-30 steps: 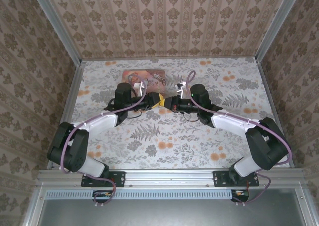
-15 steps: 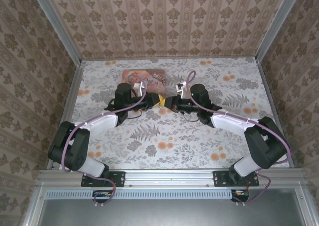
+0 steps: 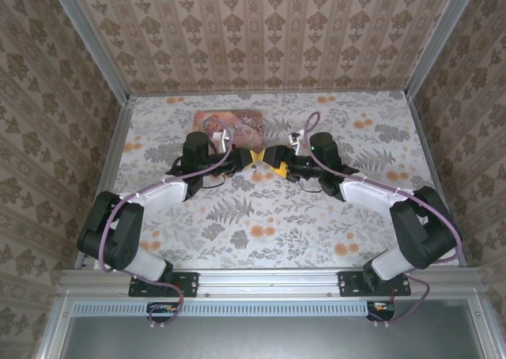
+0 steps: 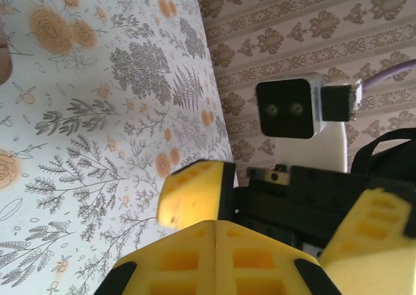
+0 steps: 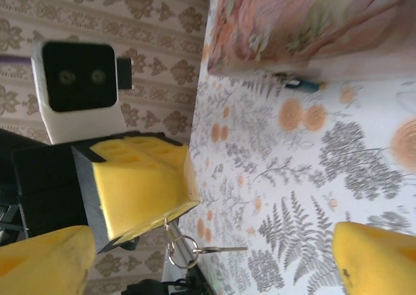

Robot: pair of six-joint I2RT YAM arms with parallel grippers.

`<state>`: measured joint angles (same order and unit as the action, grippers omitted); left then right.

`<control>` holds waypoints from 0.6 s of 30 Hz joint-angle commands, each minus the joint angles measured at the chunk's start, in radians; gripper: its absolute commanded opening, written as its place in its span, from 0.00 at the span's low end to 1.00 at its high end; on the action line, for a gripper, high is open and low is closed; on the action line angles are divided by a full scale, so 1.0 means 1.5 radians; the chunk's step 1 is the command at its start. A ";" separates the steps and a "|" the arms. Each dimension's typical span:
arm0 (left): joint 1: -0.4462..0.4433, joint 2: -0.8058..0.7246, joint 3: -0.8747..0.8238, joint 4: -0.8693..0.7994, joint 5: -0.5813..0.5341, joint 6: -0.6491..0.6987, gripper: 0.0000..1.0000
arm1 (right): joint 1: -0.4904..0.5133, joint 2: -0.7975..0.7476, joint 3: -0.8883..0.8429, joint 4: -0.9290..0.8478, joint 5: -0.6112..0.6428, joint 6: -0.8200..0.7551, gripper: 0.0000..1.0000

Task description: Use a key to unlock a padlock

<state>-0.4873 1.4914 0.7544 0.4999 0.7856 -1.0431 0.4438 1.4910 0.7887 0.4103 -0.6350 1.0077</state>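
Since the earlier frame, the left gripper had closed and the right gripper had gone from closed to spread wide. The right wrist had also drawn back slightly from the meeting point above the middle of the table. I judged this to be a hand-over carried out in the air, with the key passing from the right side to the left.

Condition of the tools: the left fingers were pressed flat together, with no gap along their seam. A small wire ring hung from their tip and carried the key. The part actually pinched between the pads was hidden. The right fingers stood far apart at either edge of its own view, holding and touching nothing.

The key was clear of the table, suspended just off the left fingertips and between the open right fingers. Its thin dark shaft lay across the right wrist view, with the tip pointing away from the ring toward the patterned table side. It dangled loosely rather than sitting rigid in the grip, so I judged that its aim could not yet be relied on.

The padlock lay on the table just beside the base of the pink tin, well apart from the key. Its long axis ran roughly along the tin's edge. The shackle state was too small to read. No insertion had begun.
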 commanded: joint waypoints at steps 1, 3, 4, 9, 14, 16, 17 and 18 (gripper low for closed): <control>0.016 -0.007 0.030 -0.022 -0.005 0.034 0.00 | -0.030 -0.057 0.010 -0.100 0.016 -0.058 1.00; 0.016 -0.013 0.046 -0.042 -0.008 0.053 0.00 | -0.046 -0.062 0.034 -0.179 0.034 -0.107 1.00; 0.016 -0.016 0.054 -0.052 -0.010 0.064 0.00 | -0.050 -0.085 0.045 -0.211 0.050 -0.130 1.00; 0.043 -0.039 0.114 -0.137 -0.030 0.143 0.00 | -0.078 -0.101 0.102 -0.346 0.157 -0.218 1.00; 0.049 -0.061 0.169 -0.206 -0.062 0.218 0.00 | -0.168 -0.083 0.047 -0.182 0.103 -0.138 1.00; 0.052 -0.068 0.184 -0.217 -0.068 0.231 0.00 | -0.194 -0.072 0.028 -0.088 0.074 -0.121 1.00; 0.054 -0.070 0.192 -0.222 -0.071 0.237 0.00 | -0.198 -0.072 0.027 -0.070 0.084 -0.124 1.00; 0.056 -0.073 0.197 -0.223 -0.076 0.241 0.00 | -0.197 -0.072 0.025 -0.053 0.099 -0.129 1.00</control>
<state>-0.4168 1.4128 1.0096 0.2176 0.7036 -0.7635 0.1524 1.3716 0.8452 0.1730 -0.4820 0.7929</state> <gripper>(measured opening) 0.044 0.995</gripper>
